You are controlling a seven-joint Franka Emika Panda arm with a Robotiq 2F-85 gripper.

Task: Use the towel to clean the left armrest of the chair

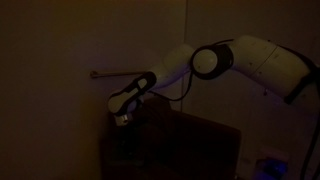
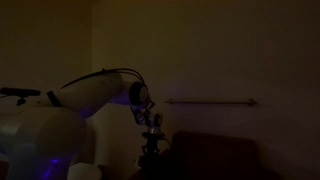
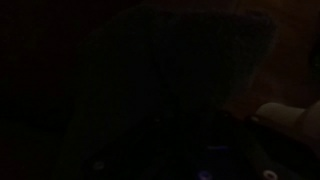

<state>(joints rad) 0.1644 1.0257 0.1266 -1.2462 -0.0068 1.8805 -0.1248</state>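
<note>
In the dark, the arm [image 1: 215, 60] holds its jaws just above the left armrest [image 1: 160, 125] of the chair [image 2: 215, 155]. Whether they grip a towel, I cannot tell. This seems the approach; the next move would be lowering to wipe.

Standing low against the wall in both exterior views, showing as a large boxy chair [image 1: 195, 150] [image 2: 215, 158], dark brown, upright, with straight panel sides and a squared top edge fading into shadow. Blending the armrest into the same dark brown mass, leaving its top and edges impossible to trace in this gloom. Hiding the towel too, with only a broad, dark grey-green shape, likely the towel, showing faintly in the wrist view.
</note>
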